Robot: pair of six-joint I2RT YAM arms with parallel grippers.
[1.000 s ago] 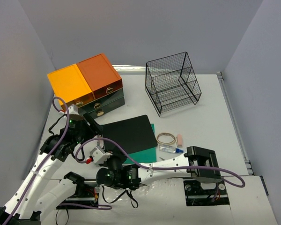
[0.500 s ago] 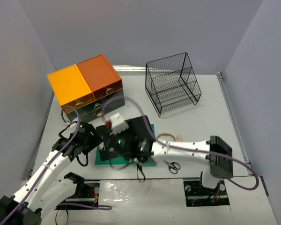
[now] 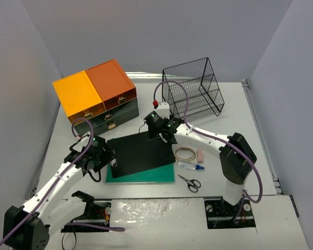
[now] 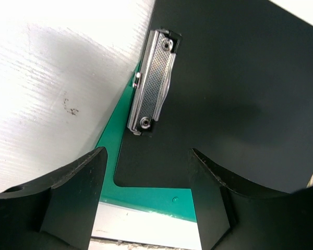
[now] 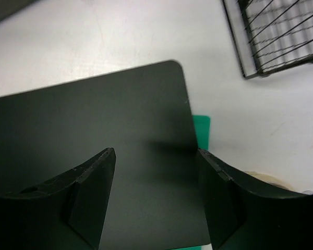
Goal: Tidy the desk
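Note:
The white desk (image 3: 235, 120) holds a black clipboard (image 3: 141, 153) lying on a flat green board (image 3: 146, 176). My left gripper (image 3: 105, 158) hovers open over the clipboard's left end. In the left wrist view its fingers (image 4: 73, 198) frame the clipboard's corner below the metal clip (image 4: 152, 80), with the green board (image 4: 146, 198) showing underneath. My right gripper (image 3: 157, 133) hovers open above the clipboard's far right corner. In the right wrist view its gripper (image 5: 156, 156) has only the black clipboard (image 5: 94, 125) between the fingers. Neither gripper holds anything.
An orange-and-yellow-topped drawer unit (image 3: 96, 94) stands at the back left. A black wire basket (image 3: 192, 94) stands at the back centre. Right of the boards lie rubber bands (image 3: 185, 153), a pink eraser (image 3: 200, 155), a small tube (image 3: 190, 165) and scissors (image 3: 189, 182).
My right arm swung from the near edge across the clipboard to its far right corner, and its jaws opened. The left gripper shifted a little toward the clipboard's left end.

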